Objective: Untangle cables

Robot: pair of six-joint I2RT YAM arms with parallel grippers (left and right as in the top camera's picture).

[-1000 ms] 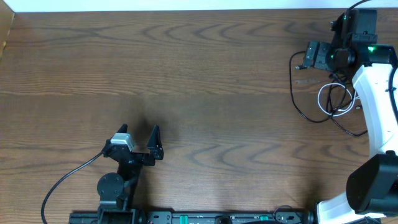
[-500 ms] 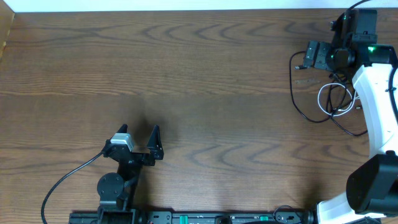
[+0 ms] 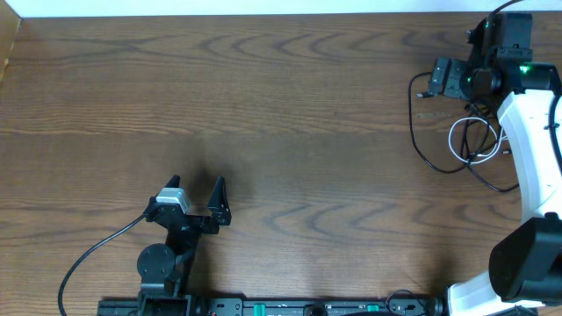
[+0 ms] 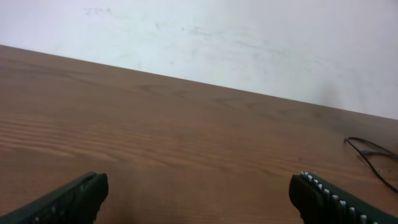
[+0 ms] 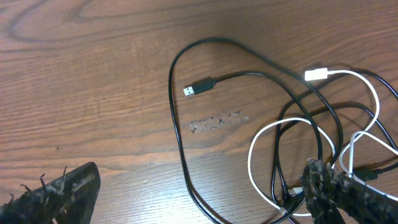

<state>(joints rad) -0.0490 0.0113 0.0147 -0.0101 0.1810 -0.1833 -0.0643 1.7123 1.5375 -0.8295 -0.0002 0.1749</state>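
With my right fingers [image 5: 59, 190] and left fingers [image 4: 68, 199] apart, I'd best pinch only the black cable [image 5: 172, 99] at its free loop, 9 o'clock of the white cable [image 5: 250, 160].

The cables [image 3: 474, 140] lie on the table [image 3: 281, 105] near its far right corner, beneath the right gripper [image 5: 202, 190]; the left gripper [image 3: 195, 189] sits by its front edge, well apart
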